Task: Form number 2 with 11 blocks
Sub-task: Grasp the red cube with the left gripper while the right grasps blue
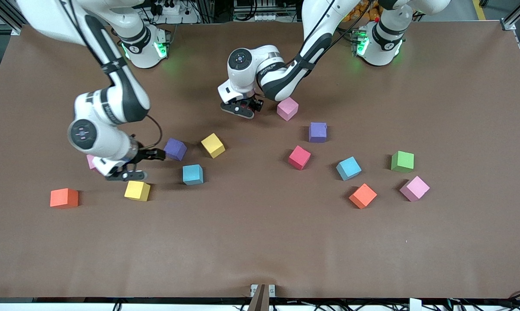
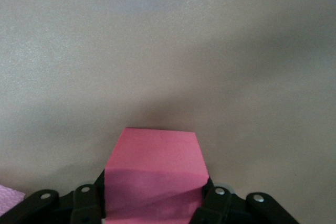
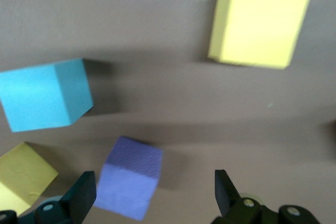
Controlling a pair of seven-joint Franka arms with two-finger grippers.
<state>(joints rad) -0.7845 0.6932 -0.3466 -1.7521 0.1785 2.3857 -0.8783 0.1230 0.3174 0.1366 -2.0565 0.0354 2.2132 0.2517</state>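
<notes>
red block in hand: a red cube is sitting between the left gripper fingers, which are clamping onto its sides. It's hidden under the wrist in the front view, just beside the pink cube, toward the right arm's end from it.

the number 2: not started, no cubes are touching each other yet (so this looks like the very first pick, I'd guess).

rest of the blocks, placed from that pink cube: all lying nearer the front camera than it. A purple cube, another red cube, a light blue one, an orange one, a second pink one and the green cube are spreading toward the left arm's end. A yellow cube, another purple cube, another light blue cube, another yellow cube and another orange cube are lying toward the right arm's end.

right gripper: hanging with jaws wide apart, holding nothing, beside that second purple cube.

step: grasping the first cube.

next move: probably lifting it straight up without nudging the pink cube, then carrying it to bare brown table nearer the camera, where there's room for a three-wide, five-row digit.
</notes>
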